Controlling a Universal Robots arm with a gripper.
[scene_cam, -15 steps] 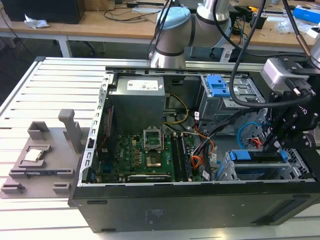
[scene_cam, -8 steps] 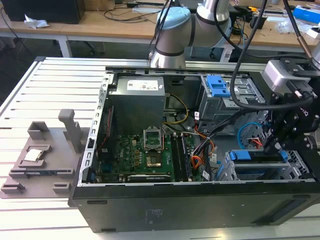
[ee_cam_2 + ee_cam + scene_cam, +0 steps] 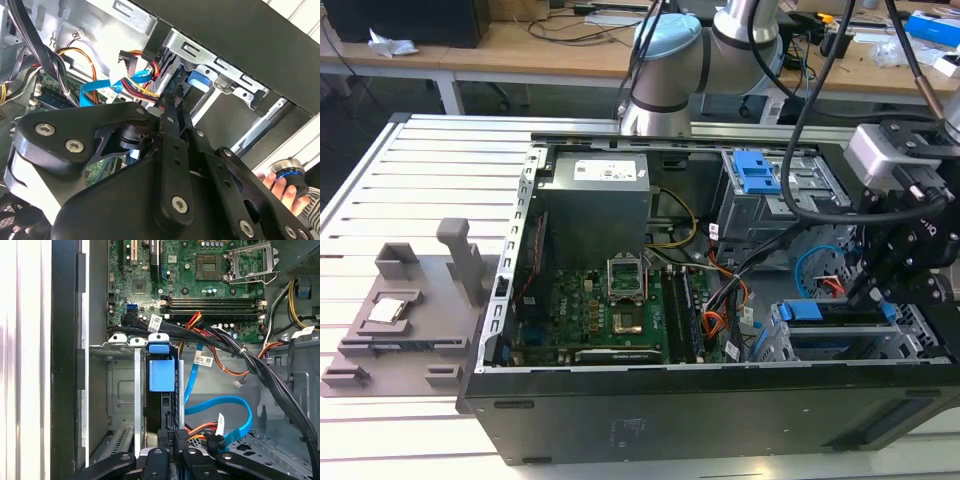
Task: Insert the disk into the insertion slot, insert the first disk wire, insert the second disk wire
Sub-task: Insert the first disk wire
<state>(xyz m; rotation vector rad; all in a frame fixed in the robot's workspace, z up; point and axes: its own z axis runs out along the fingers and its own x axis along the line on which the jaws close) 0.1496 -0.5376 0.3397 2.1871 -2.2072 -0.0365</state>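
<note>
The disk (image 3: 161, 374), grey in a bright blue carrier, sits on edge inside the insertion slot (image 3: 122, 390), a silver perforated cage at the case's front corner (image 3: 776, 338). My gripper (image 3: 172, 436) is shut, its tips against the disk's end nearest the cables, with something thin between its fingers. In the exterior view the gripper (image 3: 868, 292) hangs just above the disk (image 3: 832, 322). The first disk wire (image 3: 199, 429), red-orange, lies loose beside the fingers. The second disk wire (image 3: 222, 404), a light-blue loop with a dark plug, rests close by. The second wrist view shows the gripper (image 3: 174, 97) at the blue carrier (image 3: 201, 80).
Thick black cables (image 3: 270, 375) cross the case above the cage. The motherboard (image 3: 610, 310) fills the middle, a taller grey cage with a blue latch (image 3: 755, 172) stands behind. A person's hand (image 3: 277, 186) rests on a knob outside the case. A grey fixture (image 3: 410, 300) lies on the table.
</note>
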